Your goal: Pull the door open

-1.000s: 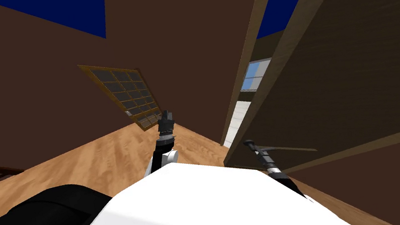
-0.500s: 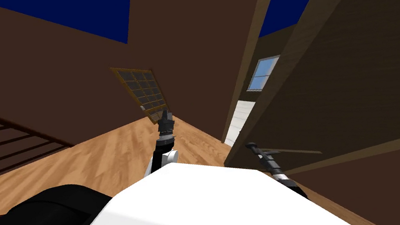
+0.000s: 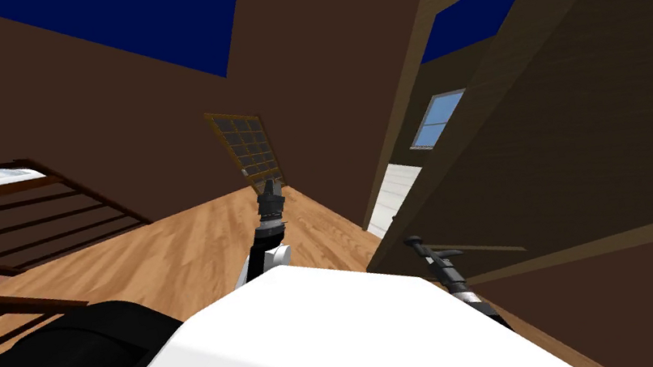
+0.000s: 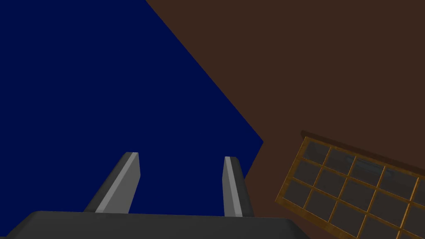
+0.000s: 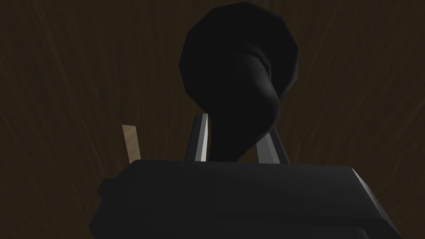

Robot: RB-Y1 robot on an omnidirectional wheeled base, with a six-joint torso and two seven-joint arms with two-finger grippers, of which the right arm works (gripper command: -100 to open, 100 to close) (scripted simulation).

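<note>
While left end effector (image 4: 181,158) hangs open, right end effector (image 5: 235,125) clamps black door handle (image 5: 238,62).

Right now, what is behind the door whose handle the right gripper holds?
Past the free edge of the door: a window, a white panel below it and a blue ceiling. The door covers the rest of that room.

The door (image 3: 592,110) stands flat right behind the handle (image 5: 238,83), which fills the gap between the right gripper (image 5: 236,128) fingers. The left gripper (image 4: 180,159) hangs spread in free air above the floor (image 3: 165,260), railing (image 3: 36,223) well apart.
</note>
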